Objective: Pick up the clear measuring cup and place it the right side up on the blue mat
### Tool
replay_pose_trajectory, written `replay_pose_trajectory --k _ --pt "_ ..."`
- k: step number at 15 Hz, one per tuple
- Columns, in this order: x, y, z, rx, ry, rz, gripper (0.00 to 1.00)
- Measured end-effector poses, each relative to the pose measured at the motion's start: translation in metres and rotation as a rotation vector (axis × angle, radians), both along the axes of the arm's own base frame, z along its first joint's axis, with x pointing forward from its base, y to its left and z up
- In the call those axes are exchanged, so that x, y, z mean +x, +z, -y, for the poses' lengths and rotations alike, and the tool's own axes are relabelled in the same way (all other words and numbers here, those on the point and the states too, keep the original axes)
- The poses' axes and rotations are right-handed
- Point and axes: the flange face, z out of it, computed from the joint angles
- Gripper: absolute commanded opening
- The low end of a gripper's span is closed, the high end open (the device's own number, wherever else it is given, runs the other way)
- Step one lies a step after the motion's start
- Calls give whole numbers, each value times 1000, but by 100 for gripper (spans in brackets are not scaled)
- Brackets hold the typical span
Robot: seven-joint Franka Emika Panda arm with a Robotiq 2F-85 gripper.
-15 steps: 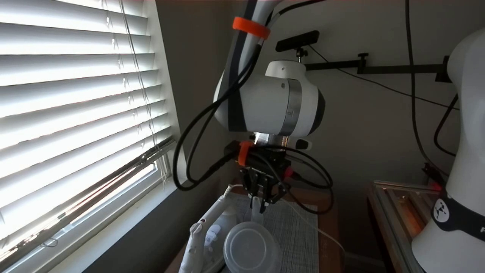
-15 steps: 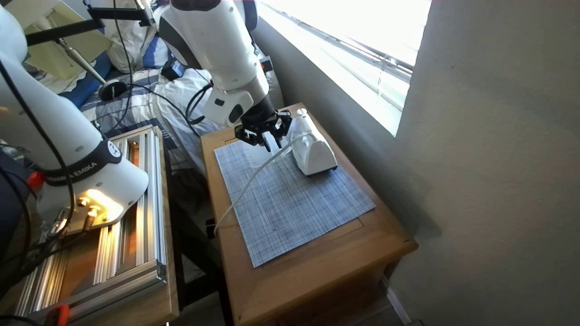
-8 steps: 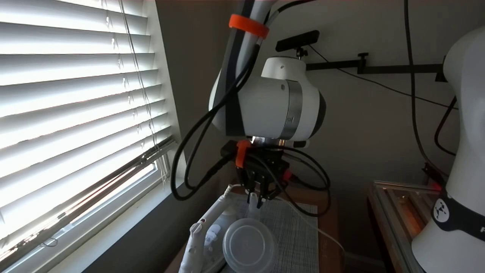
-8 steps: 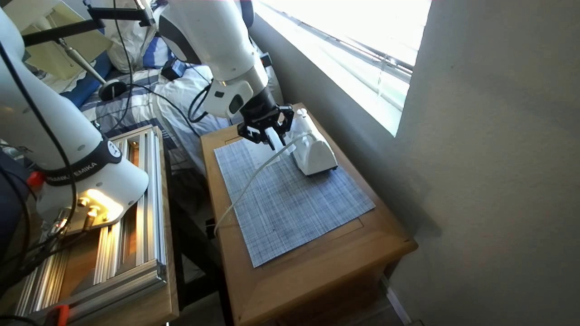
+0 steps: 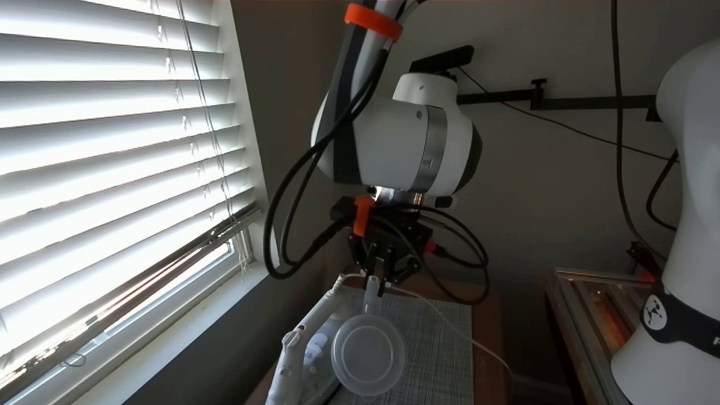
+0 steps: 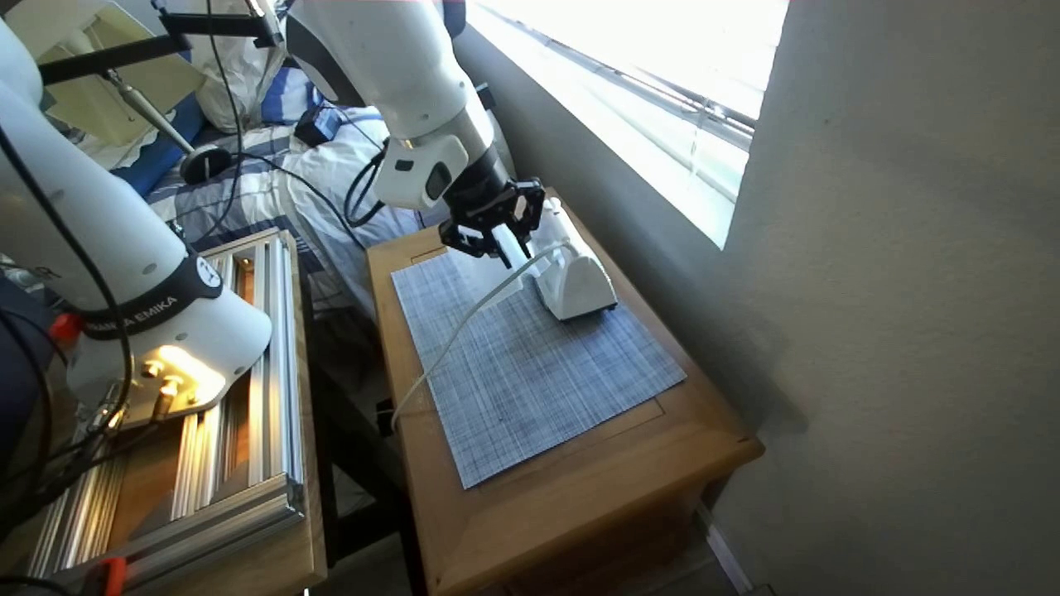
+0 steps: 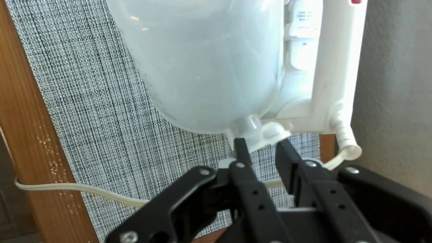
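The clear measuring cup point(image 5: 368, 355) hangs tilted below my gripper point(image 5: 376, 284). Its round face with an inner ring faces the camera in that exterior view. In an exterior view the cup point(image 6: 482, 271) is a pale see-through shape, partly behind a cord. In the wrist view its body point(image 7: 202, 74) fills the upper middle. My gripper point(image 7: 262, 145) is shut on its handle point(image 7: 266, 135); the gripper also shows in an exterior view point(image 6: 517, 253). The blue mat point(image 6: 555, 381) lies on the table beneath. I cannot tell how far the cup is above the mat.
A white appliance point(image 6: 575, 281) stands on the mat close beside the cup, on the window side. Its cord point(image 6: 455, 339) crosses the mat in front of the gripper. The wooden table point(image 6: 580, 505) borders the mat. A window and wall stand close by.
My gripper has risen slightly and shifted a little toward the window. The cup has risen and turned with it. The white appliance has not moved.
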Motion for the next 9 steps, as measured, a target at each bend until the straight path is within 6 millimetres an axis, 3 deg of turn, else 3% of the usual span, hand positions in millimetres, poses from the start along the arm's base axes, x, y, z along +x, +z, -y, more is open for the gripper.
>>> replay_pose_trajectory --k 3,9 --pt "1 3 0 -2 5 10 6" --pt "-5 -5 -18 -73 -33 -1 6"
